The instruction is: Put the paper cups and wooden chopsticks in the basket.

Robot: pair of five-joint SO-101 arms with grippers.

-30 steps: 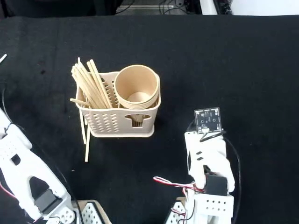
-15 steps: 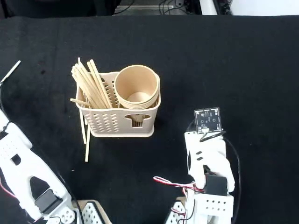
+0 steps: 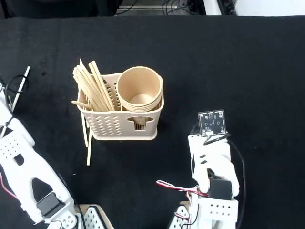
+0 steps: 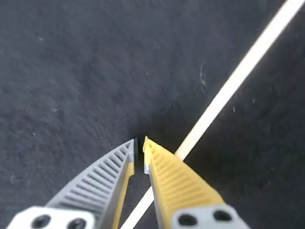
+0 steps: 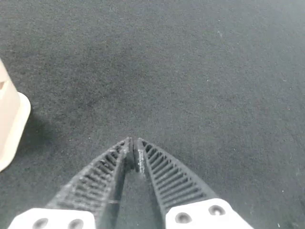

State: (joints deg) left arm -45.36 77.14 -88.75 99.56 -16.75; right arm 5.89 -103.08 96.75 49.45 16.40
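On the black-cloth table (image 3: 238, 57) the beige slotted plastic basket (image 3: 121, 125) holds stacked brown paper cups (image 3: 139, 88) and wooden chopsticks (image 3: 90, 86), the left pincer (image 4: 139, 141) is over one loose pale stick (image 4: 238, 76), and the right pincer (image 5: 133, 141) is closed on nothing.

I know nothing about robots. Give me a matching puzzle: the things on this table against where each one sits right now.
Things:
1. paper cups
2. chopstick bundle
3. two stray chopsticks
4. lone chopstick

Places:
a. at the left tool
b. in the basket, right half
c. in the basket, left half
d. on the black cloth beside the basket

Pairs: 1-b, 2-c, 3-d, 4-a.
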